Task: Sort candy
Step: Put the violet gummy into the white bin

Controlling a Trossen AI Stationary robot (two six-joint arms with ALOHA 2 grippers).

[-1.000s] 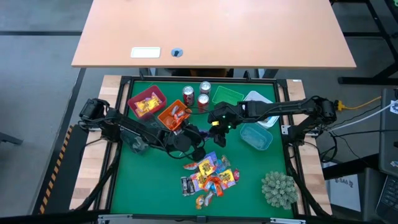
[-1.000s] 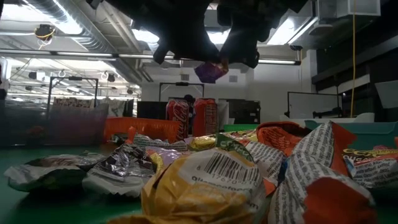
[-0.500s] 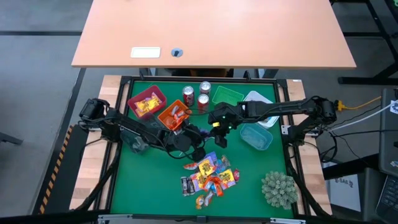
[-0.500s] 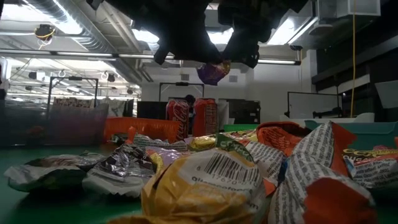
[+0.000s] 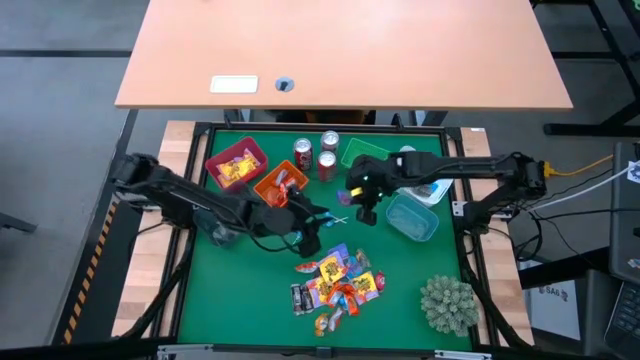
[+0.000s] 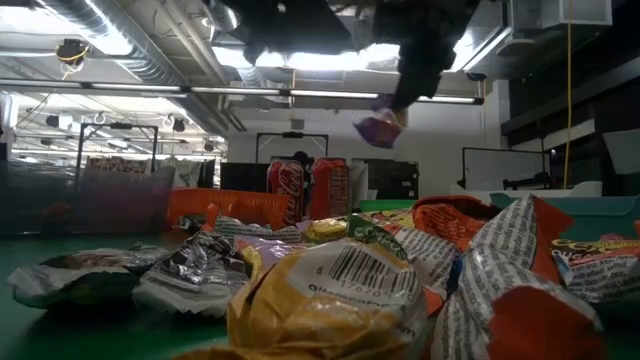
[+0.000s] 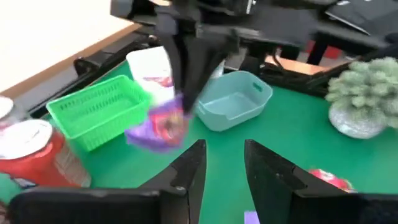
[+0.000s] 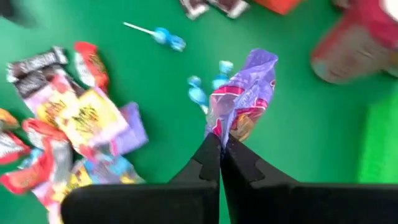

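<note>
My right gripper [image 5: 363, 212] is shut on a purple candy packet [image 8: 242, 96], above the green mat between the candy pile [image 5: 340, 280] and the green basket [image 5: 365, 153]. The packet also shows in the low view [image 6: 378, 128] and the left wrist view [image 7: 158, 127]. My left gripper [image 7: 224, 163] is open and empty, a little to the left of the right one [image 5: 316, 224], its fingers pointing toward the packet. Blue lollipops [image 8: 199, 93] lie on the mat under the packet. My right gripper pinches the purple packet by one end [image 8: 219, 132] between its two fingertips. The fingers come from above, pointing down. The packet hangs below the fingers, lifted clear of the mat [image 6: 378, 128].
A red bin [image 5: 236, 165] and an orange bin [image 5: 280, 185] with sweets stand at the far left, soda cans [image 5: 325, 163] beside them. A white container [image 5: 415, 165] and a light blue bin [image 5: 412, 218] stand at the right. A plant ball [image 5: 447, 303] sits at the near right.
My right gripper has closed on the purple packet and taken it from my left gripper, which has opened. My left arm has drawn back a little toward the left, and its gripper stands apart from the packet now.
</note>
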